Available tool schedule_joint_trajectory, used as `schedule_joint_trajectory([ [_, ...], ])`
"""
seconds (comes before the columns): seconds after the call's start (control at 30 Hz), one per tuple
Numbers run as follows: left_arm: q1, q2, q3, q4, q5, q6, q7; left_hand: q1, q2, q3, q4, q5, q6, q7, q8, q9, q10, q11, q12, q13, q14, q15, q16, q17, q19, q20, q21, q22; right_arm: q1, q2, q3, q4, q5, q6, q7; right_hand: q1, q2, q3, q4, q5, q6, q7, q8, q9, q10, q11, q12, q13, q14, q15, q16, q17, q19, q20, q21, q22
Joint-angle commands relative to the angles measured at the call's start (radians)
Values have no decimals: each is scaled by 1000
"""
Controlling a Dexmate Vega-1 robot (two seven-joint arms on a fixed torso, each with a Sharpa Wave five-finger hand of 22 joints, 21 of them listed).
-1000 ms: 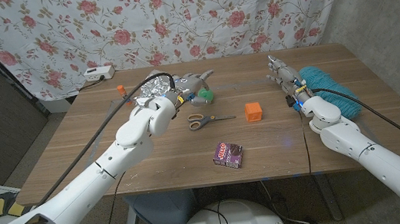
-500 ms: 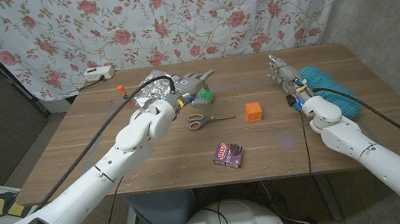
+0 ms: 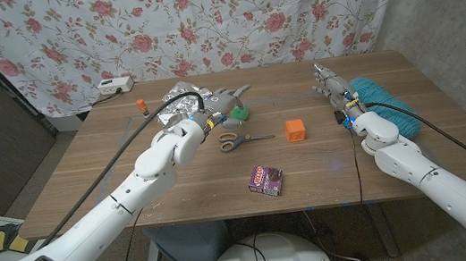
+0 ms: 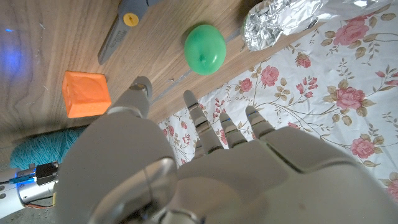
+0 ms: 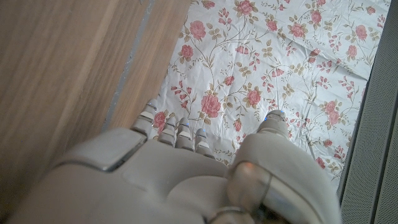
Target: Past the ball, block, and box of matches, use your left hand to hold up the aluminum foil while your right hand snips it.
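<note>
Clearly the crumpled silver aluminum foil lies at the far side of the wooden table, beyond the small green ball, the orange cube block and the purple box of matches. The left hand points away from it with fingers apart and nothing in them, hovering just beside the foil and the ball. The right hand waits near the teal yarn, fingers extended and empty. Orange-handled scissors lie between the foil and the block.

Judging by its look, the foil is very light, thin and easily crushed or torn; a hard squeeze would ball it up. A gentle pinch on a raised, crinkled edge seems best, leaving a free flap hanging for the blades.
</note>
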State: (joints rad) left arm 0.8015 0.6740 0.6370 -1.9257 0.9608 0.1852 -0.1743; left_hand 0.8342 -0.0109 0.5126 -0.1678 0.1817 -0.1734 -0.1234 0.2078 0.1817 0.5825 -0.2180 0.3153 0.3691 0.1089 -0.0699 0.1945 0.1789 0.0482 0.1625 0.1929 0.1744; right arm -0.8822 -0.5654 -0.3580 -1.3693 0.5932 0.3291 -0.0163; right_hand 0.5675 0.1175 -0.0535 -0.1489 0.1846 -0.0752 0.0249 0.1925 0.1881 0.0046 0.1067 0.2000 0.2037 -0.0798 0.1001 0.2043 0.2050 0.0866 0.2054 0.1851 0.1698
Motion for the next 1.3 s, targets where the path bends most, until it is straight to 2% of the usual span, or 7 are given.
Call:
schedule_joint_trajectory([
  [0.03, 0, -7, 17, 17, 14, 2, 4, 7, -5, 1, 5, -3, -4, 5, -2, 1, -2, 0, 7, 5, 7, -2, 2, 5, 10, 3, 7, 5, 11, 7, -3, 18, 1, 4, 6, 9, 0, 4, 0, 0, -2, -4, 5, 2, -4, -4, 5, 1, -9, 1, 6, 2, -4, 6, 3, 2],
  [0.3, -4, -9, 25, 33, 10, -3, 11, 15, 0, 5, 3, -1, 3, 4, -1, 1, 1, 0, 9, 8, 9, -4, 2, 5, 13, -1, 7, 4, 14, 6, -1, 23, 3, 2, 7, 11, 1, 6, 1, 0, -2, -5, 5, 2, -1, -5, 7, 1, -5, -3, 8, 2, -3, 5, 3, 2],
  [0.37, -9, -9, 28, 40, 9, -4, 7, 36, 15, 18, -2, 5, 9, 4, -1, 1, 5, 0, 12, 12, 10, -4, 1, 5, 14, -2, 7, 4, 14, 6, -2, 25, 2, 4, 7, 11, 1, 6, 1, 0, 0, -6, 5, 2, 0, -5, 7, 1, -5, -2, 8, 2, -3, 5, 3, 2],
  [1.3, -19, 5, 54, 50, 11, -13, -2, 43, 7, 18, -3, 4, 18, 1, -2, 1, 5, 0, 16, 17, 14, -7, 0, 4, 18, -4, 8, 4, 4, -3, 3, 17, 4, 2, 1, 17, 1, 13, 2, 1, 6, -7, 7, 2, 3, -7, 8, 1, -5, -4, 8, 2, -3, 5, 4, 2],
])
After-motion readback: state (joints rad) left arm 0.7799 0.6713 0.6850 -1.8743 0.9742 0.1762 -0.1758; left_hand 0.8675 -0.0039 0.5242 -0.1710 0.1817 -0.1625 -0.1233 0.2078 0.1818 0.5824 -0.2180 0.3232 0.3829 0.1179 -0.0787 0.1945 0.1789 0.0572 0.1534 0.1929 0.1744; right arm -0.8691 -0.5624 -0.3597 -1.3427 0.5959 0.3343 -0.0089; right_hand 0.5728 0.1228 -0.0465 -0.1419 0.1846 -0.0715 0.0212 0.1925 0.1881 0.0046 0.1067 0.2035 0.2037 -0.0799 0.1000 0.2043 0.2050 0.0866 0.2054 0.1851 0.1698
